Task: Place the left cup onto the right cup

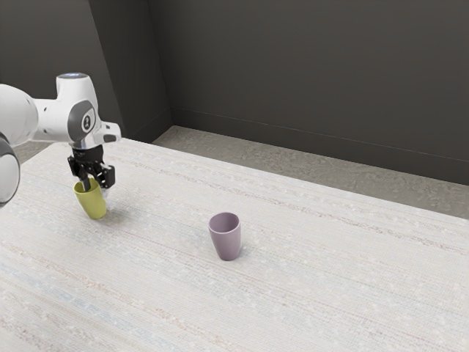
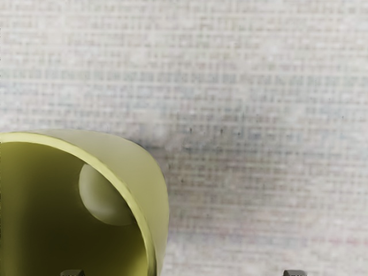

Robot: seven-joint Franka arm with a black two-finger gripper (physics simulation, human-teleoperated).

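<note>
A yellow-green cup (image 1: 90, 201) stands upright on the table at the exterior view's left. My gripper (image 1: 94, 182) hangs right over its rim, open, with its fingers straddling the cup's wall on the side toward the purple cup. In the wrist view the yellow-green cup (image 2: 86, 207) lies just under the hand, its inside and pale bottom showing. One fingertip (image 2: 293, 272) stands well outside the wall and does not touch it. A purple cup (image 1: 225, 235) stands upright near the table's middle, well to the right of the gripper in the exterior view.
The pale woven-looking table (image 1: 330, 279) stretches wide around both cups. Dark walls and a strip of floor (image 1: 308, 165) lie beyond its far edge.
</note>
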